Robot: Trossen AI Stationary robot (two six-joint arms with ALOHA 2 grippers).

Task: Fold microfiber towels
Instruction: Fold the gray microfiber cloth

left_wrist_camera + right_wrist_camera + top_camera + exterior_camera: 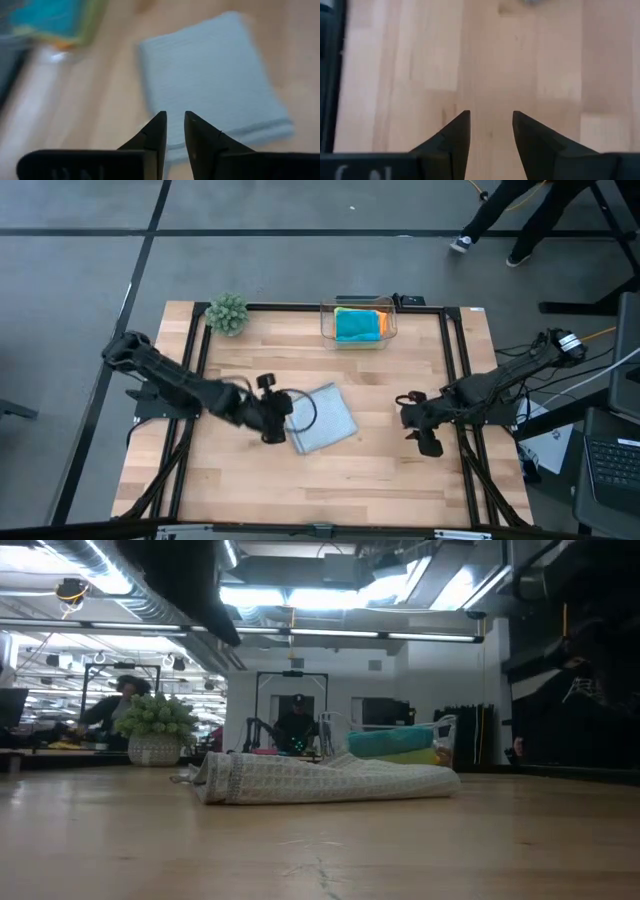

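A light grey microfiber towel [322, 420] [330, 780] [215, 80] lies folded into a flat rectangle at the middle of the wooden table. My left gripper [284, 420] [175, 116] hovers over the towel's left edge. Its fingers stand a narrow gap apart with nothing between them. My right gripper [408, 420] [491, 114] is open over bare wood to the right of the towel. A turquoise towel [357, 326] and an orange one [384, 322] lie folded in the clear box [326, 320] at the far edge.
A small green plant [227, 313] [155, 725] stands at the far left of the table. A black frame [452, 370] runs along the table's sides. A person's legs [500, 220] show on the floor beyond the far right corner. Bare wood spreads along the near edge.
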